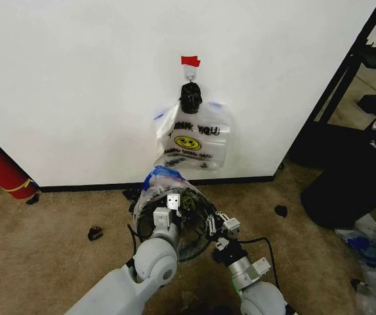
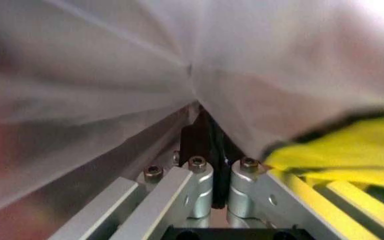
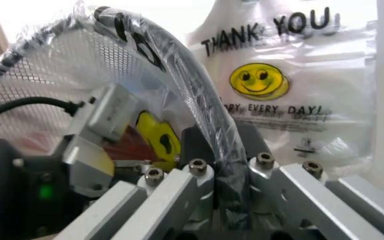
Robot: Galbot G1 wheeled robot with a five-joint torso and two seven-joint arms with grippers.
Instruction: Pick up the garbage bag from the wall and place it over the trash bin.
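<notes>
Reaching forward, the right gripper's jaws clamp the garbage bag point(image 1: 163, 180) over the trash bin point(image 1: 191, 239) rim.

Up close in the left wrist view, the garbage bag point(image 2: 178, 75) is a pale blur and we cannot read its yellow mark, which the picture's edge cuts off. The left gripper point(image 2: 205, 125) has its fingertips buried in the plastic. From the head view, the trash bin point(image 1: 197, 239) is mostly hidden behind our arms and the bag. Our right gripper point(image 3: 225, 165) has the rim between its fingers, wrapped in film.
</notes>
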